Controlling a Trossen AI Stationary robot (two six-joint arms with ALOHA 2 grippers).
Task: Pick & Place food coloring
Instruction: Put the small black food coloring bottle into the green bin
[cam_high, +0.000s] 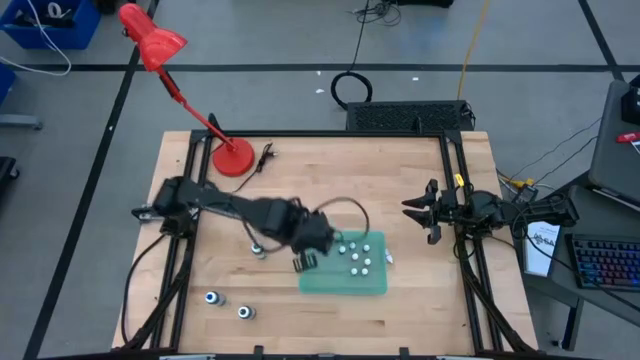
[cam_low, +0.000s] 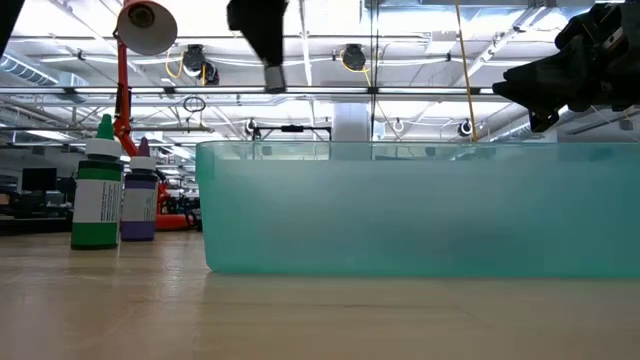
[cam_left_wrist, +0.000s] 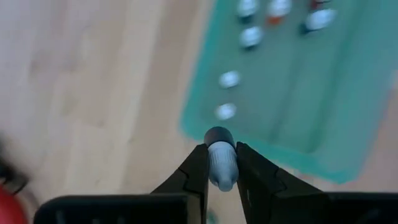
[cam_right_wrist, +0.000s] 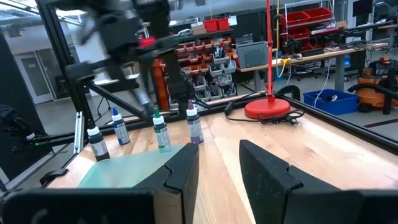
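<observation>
Two arms show from above. The left hand (cam_high: 303, 262) hangs at the left edge of the green tray (cam_high: 375, 283), well nearer it than the right hand (cam_high: 420, 212), which waits off to the side. Several bottles (cam_high: 359, 252) stand in the tray; more stand on the counter (cam_high: 420, 310).

From its wrist, the left hand (cam_left_wrist: 222, 168) pinches one bottle (cam_left_wrist: 221, 163), cap pointing back toward the hand, and the tray (cam_left_wrist: 323, 106) lies just ahead.

From the right wrist, the right hand (cam_right_wrist: 219, 163) holds nothing, fingers a little apart.
</observation>
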